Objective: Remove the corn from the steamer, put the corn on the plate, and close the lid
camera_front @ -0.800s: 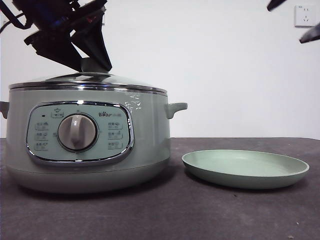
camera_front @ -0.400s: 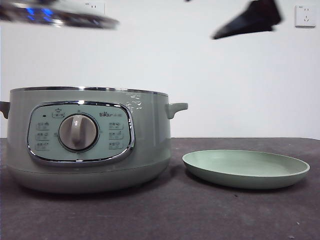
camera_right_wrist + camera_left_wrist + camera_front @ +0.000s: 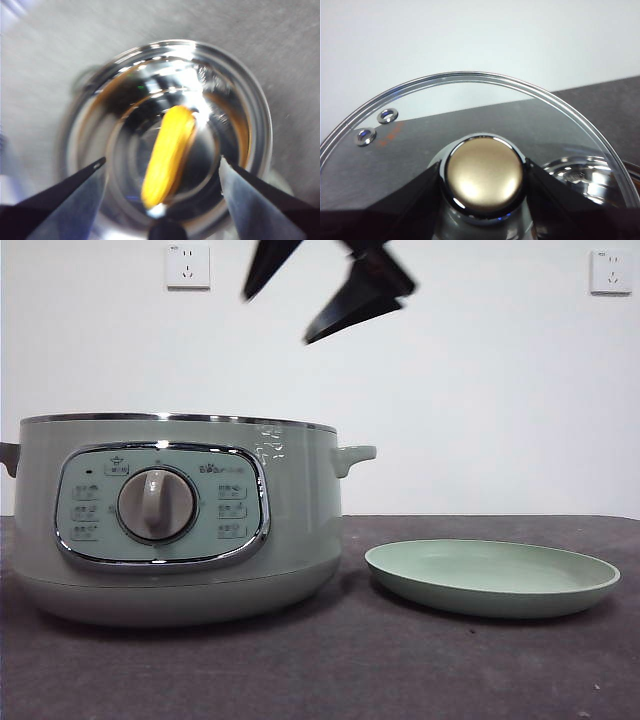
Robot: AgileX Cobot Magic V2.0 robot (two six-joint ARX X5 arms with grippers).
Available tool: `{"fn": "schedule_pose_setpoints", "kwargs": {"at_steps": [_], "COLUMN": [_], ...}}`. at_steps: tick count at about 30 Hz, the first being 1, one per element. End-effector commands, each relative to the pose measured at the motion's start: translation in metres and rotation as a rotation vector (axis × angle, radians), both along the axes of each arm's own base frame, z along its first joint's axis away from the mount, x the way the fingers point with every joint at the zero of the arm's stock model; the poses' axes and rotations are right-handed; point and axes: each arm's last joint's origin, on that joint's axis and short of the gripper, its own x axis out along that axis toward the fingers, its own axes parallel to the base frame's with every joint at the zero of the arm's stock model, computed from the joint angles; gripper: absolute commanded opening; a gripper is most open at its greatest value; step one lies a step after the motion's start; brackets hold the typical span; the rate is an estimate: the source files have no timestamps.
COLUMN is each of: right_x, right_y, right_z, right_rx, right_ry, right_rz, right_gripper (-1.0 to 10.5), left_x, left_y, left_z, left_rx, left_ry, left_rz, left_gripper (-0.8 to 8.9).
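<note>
Two end effectors are at work. The left end effector is clamped on the knob of the lid, its jaws pressing the knob from both sides; the lid is off the steamer and out of the front view. The right end effector hangs above the steamer, at about 1 o'clock from the dial, jaws spread wide apart and empty.

The right wrist view looks straight down into the open pot, where the corn lies on the shiny metal floor near the centre, its long axis running between the jaws rather than across them. The plate sits bare on the bench at 3 o'clock from the steamer, just beside it but not touching.

Risks noted:
- The cob is round and lies on polished metal; a closing pinch off its middle would likely roll or squirt it aside.
- Descending off-centre could strike a jaw on the chrome rim or wall.
- The glass lid hangs from the knob alone; any slackening of grip could drop it.
- The right wrist view is blurred, so the cob's exact position is uncertain.
</note>
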Motion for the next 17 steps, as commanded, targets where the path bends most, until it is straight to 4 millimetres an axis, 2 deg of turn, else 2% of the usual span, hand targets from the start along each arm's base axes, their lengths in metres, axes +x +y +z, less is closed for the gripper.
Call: {"fn": "schedule_pose_setpoints", "kwargs": {"at_steps": [1,8,13,17], "right_x": [0.008,0.019,0.023,0.027], "right_y": [0.024,0.077,0.096,0.104], "right_z": [-0.008,-0.042,-0.075,-0.098], "right_rx": [-0.105,-0.258,-0.334,-0.372], "right_ry": [-0.030,-0.004,0.016,0.050], "right_rz": [0.018,0.037,0.041,0.051], "right_gripper": [3.8,3.8,3.8,3.8], "left_x": [-0.012,-0.022,-0.023,-0.023], "left_y": [0.006,0.012,0.012,0.012], "left_z": [0.008,0.007,0.005,0.005], "left_rx": [-0.015,-0.007,0.003,0.003], "left_ry": [-0.068,-0.060,-0.040,-0.040], "left_rz": [0.015,0.038,0.037,0.037], "left_gripper": [-0.09,-0.09,-0.09,-0.09]}}
